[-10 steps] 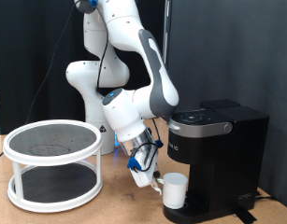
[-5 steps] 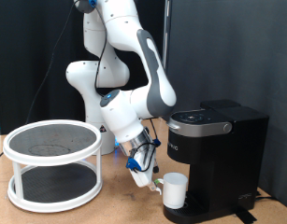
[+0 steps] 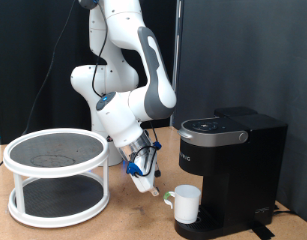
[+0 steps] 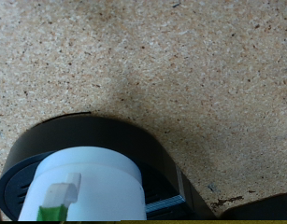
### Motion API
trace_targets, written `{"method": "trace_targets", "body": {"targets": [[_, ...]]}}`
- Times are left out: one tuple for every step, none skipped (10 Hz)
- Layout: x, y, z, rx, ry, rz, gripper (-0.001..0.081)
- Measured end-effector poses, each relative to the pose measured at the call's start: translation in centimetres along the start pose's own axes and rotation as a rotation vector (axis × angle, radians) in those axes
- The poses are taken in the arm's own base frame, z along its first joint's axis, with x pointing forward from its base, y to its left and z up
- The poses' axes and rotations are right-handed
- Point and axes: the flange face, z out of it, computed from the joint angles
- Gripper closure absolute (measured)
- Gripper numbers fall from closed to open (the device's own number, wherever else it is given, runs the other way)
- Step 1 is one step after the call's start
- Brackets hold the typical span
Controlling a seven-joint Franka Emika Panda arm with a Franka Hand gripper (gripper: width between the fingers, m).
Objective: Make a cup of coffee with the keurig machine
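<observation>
The small white cup (image 3: 185, 203) stands on the drip platform of the black keurig machine (image 3: 233, 160), under its front, at the exterior view's right. The machine's lid is down. My gripper (image 3: 143, 180) hangs low over the table just left of the cup, apart from it, open and holding nothing. In the wrist view the cup (image 4: 87, 187) shows as a white round shape on the machine's black round base (image 4: 134, 140), with bare speckled table beyond it. No fingers show clearly in that view.
A white two-tier round rack (image 3: 58, 175) with dark shelves stands on the table at the exterior view's left. The robot's white base (image 3: 98, 90) rises behind. The speckled tabletop (image 3: 133, 215) lies between the rack and the machine.
My gripper has drawn back to the left, away from the cup, which stays standing under the machine. The arm's elbow has swung left as well.
</observation>
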Motion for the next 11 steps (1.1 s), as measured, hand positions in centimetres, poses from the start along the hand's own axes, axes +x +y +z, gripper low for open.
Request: {"method": "trace_targets", "body": {"targets": [[0.0,0.1,0.0,0.003,-0.004,0.003,0.0072],[-0.1,0.3,0.0,0.006,-0.008,0.005,0.0072],[-0.2,0.5,0.1,0.011,-0.012,0.006,0.0072],[-0.4,0.8,0.2,0.011,-0.015,0.006,0.0072],[-0.6,1.1,0.3,0.009,-0.016,0.004,0.0072],[-0.7,1.4,0.5,0.005,-0.016,0.003,0.0072],[-0.9,1.8,0.6,0.002,-0.014,0.003,0.0072],[-1.1,2.2,0.8,-0.002,-0.013,0.002,0.0072],[-1.3,2.6,1.0,-0.006,-0.012,0.001,0.0072],[-1.4,2.9,1.2,-0.007,-0.012,0.001,0.0072],[-1.4,3.2,1.3,-0.006,-0.011,0.003,0.0072]]}}
